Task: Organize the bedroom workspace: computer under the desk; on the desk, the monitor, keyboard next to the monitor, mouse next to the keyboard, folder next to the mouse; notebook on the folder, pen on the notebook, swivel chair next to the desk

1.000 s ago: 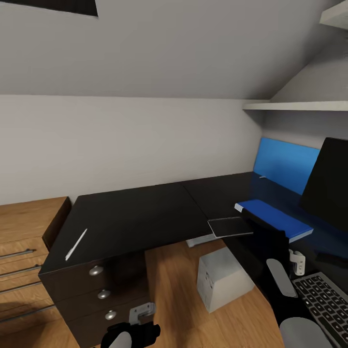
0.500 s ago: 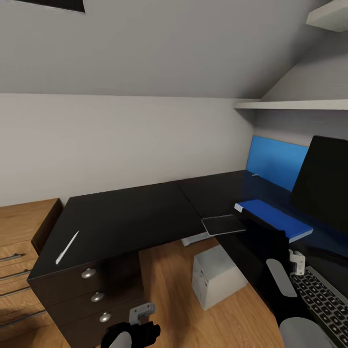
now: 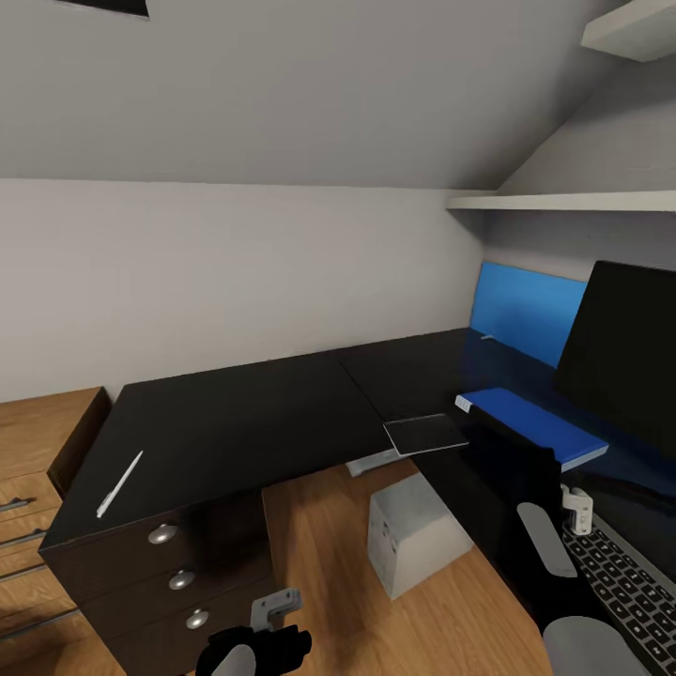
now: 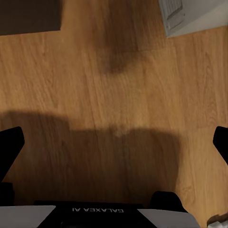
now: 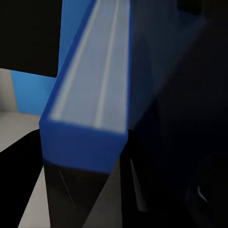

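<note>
My right gripper [image 5: 88, 164] is shut on a thick blue folder [image 3: 533, 424] with white page edges [image 5: 95, 66], held level over the desk's right wing. The black L-shaped desk [image 3: 253, 422] runs along the wall. A white pen [image 3: 119, 483] lies on its left end. At the right stands the black monitor [image 3: 624, 352], with the keyboard [image 3: 627, 590] in front of it. The pale grey computer [image 3: 413, 537] sits on the floor under the desk. My left gripper [image 4: 114, 142] hangs open over the wooden floor, low in the head view [image 3: 253, 648].
A flat dark grey pad [image 3: 424, 434] overhangs the desk's inner corner. A blue panel [image 3: 526, 310] stands at the back of the right wing under a wall shelf [image 3: 563, 201]. Three drawers [image 3: 174, 577] sit under the desk's left end, beside a wooden dresser [image 3: 38, 469].
The whole picture has shifted left as the camera turned right, bringing more of the monitor into view. The blue folder keeps its place in my right gripper.
</note>
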`<state>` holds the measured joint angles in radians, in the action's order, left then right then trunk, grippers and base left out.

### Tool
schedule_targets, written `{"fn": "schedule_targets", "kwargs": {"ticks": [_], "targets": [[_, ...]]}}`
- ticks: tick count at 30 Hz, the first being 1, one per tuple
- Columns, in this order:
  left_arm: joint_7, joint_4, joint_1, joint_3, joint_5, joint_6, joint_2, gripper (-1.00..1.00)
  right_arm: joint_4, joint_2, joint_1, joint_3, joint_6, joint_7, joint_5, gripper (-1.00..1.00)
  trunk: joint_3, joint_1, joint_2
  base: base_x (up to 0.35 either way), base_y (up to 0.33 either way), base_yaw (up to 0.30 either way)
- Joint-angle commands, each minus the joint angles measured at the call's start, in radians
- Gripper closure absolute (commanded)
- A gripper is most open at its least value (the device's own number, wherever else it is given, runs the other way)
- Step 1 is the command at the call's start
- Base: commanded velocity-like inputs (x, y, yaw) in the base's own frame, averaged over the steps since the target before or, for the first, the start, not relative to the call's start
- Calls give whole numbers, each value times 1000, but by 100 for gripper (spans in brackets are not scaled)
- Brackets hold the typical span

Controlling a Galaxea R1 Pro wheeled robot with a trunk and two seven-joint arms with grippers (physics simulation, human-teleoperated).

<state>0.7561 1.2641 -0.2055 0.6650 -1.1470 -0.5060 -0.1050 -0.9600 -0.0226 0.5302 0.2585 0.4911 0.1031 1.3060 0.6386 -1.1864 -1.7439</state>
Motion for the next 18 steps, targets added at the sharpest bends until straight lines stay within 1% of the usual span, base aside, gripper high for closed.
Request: {"fn": "schedule_targets", "kwargs": {"ticks": [1, 9, 14, 18], "targets": [[8, 1, -1, 2, -6, 0, -1, -100, -1, 0, 1, -2, 3, 4, 2, 100, 1, 0, -1, 0, 0, -4], [7, 1, -1, 2, -5, 0, -1, -100, -10, 1, 1, -5, 6, -3, 0, 100, 1, 0, -1, 10, 0, -1], [6, -7, -1, 1, -7, 0, -2, -100, -14, 1, 1, -5, 0, -19, 1, 100, 1, 0, -1, 164, 0, 0], [6, -21, -1, 2, -5, 0, -1, -100, -16, 1, 1, -5, -1, -24, 1, 100, 1, 0, -1, 75, 0, 0]]}}
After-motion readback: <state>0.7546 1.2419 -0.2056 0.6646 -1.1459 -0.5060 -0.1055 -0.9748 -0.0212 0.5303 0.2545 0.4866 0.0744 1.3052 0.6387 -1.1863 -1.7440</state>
